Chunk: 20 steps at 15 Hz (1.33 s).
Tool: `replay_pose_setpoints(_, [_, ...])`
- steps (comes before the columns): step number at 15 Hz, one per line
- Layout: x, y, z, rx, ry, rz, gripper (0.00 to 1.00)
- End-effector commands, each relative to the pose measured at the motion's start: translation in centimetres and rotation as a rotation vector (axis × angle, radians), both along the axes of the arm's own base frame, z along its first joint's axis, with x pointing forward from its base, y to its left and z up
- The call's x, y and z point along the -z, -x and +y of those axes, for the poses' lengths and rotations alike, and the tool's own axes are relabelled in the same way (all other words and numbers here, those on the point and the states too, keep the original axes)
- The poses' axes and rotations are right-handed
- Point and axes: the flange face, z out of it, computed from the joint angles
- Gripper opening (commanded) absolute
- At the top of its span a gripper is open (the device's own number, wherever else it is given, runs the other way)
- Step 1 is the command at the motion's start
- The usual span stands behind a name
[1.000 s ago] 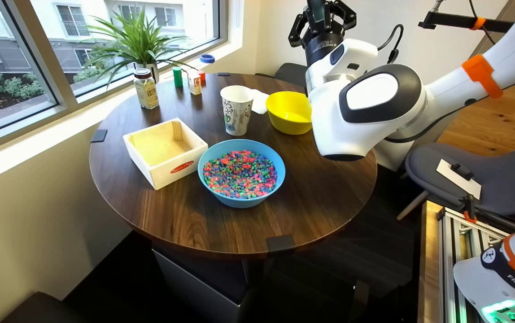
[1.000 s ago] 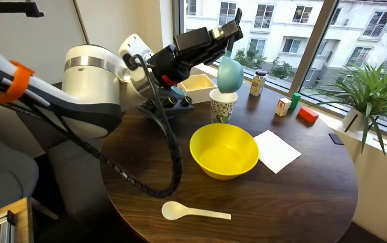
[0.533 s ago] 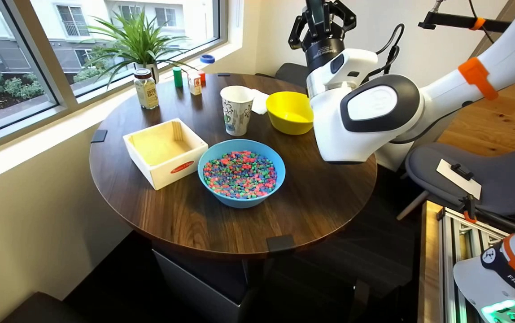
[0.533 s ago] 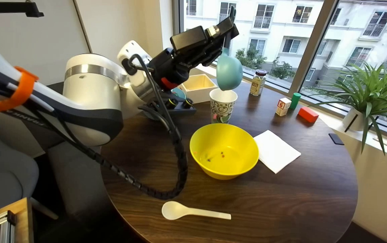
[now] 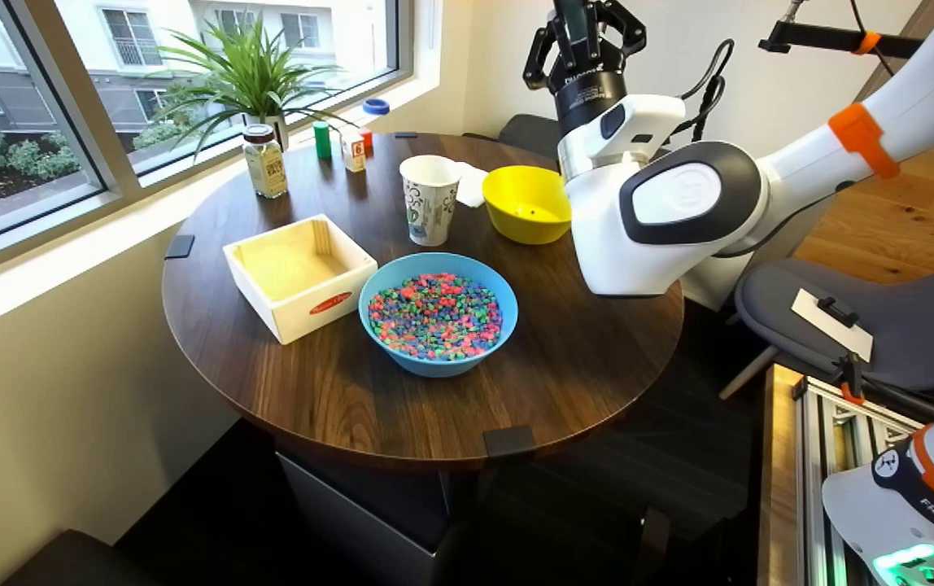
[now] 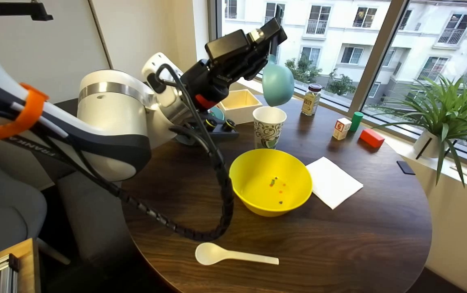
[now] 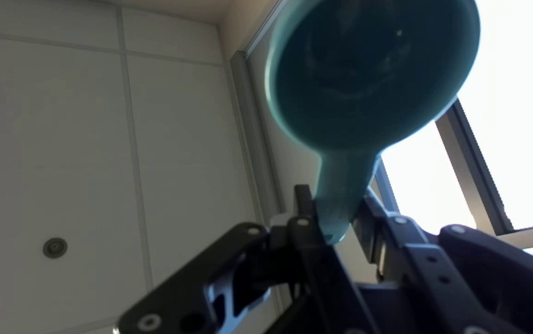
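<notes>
My gripper (image 6: 272, 38) is shut on the handle of a teal ladle (image 6: 278, 85), high above the table. In the wrist view, my fingers (image 7: 336, 208) pinch the ladle's neck (image 7: 347, 181); its cup looks almost empty, with one small speck. In an exterior view, my gripper (image 5: 585, 41) is at the top edge, above and behind the yellow bowl (image 5: 524, 220); the ladle is out of view there. The yellow bowl (image 6: 270, 205) holds several small coloured bits. A blue bowl (image 5: 434, 366) full of coloured pebbles stands nearer that camera. A patterned paper cup (image 6: 268, 128) stands beside the yellow bowl.
A wooden box (image 5: 308, 313) touches or nearly touches the blue bowl. A white napkin (image 6: 333, 183), pale spoon (image 6: 233, 255), spice jar (image 6: 311, 99), numbered block (image 6: 341, 129), green cylinder (image 6: 356, 121) and red block (image 6: 372, 138) lie or stand about the round table (image 6: 339, 252).
Small coloured bits have dropped into the yellow bowl, which looked empty a second ago. The ladle has shifted slightly up and its tilt has changed a little. The arm's forearm has sunk slightly.
</notes>
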Motion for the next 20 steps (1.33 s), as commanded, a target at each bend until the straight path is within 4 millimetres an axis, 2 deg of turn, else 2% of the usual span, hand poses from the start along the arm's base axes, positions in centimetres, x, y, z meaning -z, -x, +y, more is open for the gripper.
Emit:
replay_pose_setpoints(1, [0.5, 0.3, -0.1, -0.025, 0.082, -0.001, 0.06])
replay_pose_setpoints(2, [0.5, 0.3, -0.1, -0.034, 0.102, -0.001, 0.06])
replay_pose_setpoints(3, [1.0, 1.7, 2.4, -0.024, 0.096, 0.001, 0.06])
replay_pose_setpoints(8, [2.1, 3.6, 4.3, -0.028, 0.142, -0.001, 0.06])
replay_pose_setpoints(10, [1.7, 2.9, 3.1, -0.013, 0.126, -0.012, 0.06])
replay_pose_setpoints(11, [0.9, 2.2, 1.9, 0.008, 0.092, -0.021, 0.06])
replay_pose_setpoints(14, [-1.3, 1.6, 0.0, 0.086, -0.027, -0.065, 0.06])
replay_pose_setpoints(16, [-2.5, 1.4, -0.8, 0.128, -0.149, -0.085, 0.06])
replay_pose_setpoints(20, [-4.6, 1.2, -0.8, 0.163, -0.366, -0.095, 0.06])
